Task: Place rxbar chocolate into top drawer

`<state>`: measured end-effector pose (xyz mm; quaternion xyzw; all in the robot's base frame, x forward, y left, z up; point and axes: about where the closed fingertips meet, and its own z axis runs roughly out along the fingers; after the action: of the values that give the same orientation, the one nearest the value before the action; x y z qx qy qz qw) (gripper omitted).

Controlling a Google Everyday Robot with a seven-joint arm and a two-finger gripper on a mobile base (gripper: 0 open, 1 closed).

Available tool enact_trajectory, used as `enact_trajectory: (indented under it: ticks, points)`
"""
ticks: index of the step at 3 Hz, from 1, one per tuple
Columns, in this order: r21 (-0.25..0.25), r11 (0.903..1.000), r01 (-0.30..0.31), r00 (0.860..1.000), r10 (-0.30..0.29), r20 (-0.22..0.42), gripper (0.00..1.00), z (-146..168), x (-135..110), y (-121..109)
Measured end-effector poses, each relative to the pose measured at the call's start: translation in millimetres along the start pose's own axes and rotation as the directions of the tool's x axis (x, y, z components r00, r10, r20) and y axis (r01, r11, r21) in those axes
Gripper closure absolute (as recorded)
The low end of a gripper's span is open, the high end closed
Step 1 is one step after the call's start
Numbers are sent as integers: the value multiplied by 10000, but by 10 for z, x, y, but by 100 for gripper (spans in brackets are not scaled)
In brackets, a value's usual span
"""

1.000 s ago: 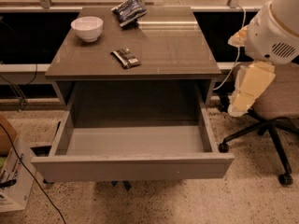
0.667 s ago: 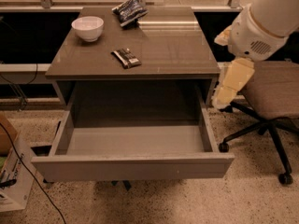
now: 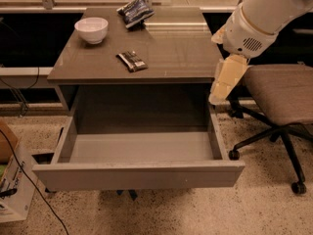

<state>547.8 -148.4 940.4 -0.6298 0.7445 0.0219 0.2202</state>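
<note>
The rxbar chocolate [image 3: 132,60], a small flat dark bar with pale marks, lies on the tabletop [image 3: 186,53] left of centre. The top drawer [image 3: 139,175] is pulled wide open below the table, and its pale grey inside holds nothing. My gripper [image 3: 224,82], cream-coloured, hangs down from the white arm [image 3: 259,18] at the table's right edge, above the drawer's right side. It is well to the right of the bar and holds nothing that I can see.
A white bowl [image 3: 92,29] stands at the table's back left. A crinkled dark bag [image 3: 135,11] lies at the back centre. A grey office chair [image 3: 281,94] stands close on the right. A cardboard box [image 3: 12,180] and a cable are on the floor at the left.
The arm and gripper have moved left, from beside the chair to the table's right edge. The bar, bowl, bag and drawer have not moved.
</note>
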Motion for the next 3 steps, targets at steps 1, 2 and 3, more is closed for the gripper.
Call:
enact_trajectory:
  ticks: [1, 2, 3]
  points:
    - [66, 9995, -317, 9995, 317, -7, 0, 120, -9, -30]
    - [-7, 9967, -810, 9945, 808, 668, 0, 412, -129, -193]
    - [-380, 9904, -1326, 9762, 1372, 1682, 0, 778, -351, -431]
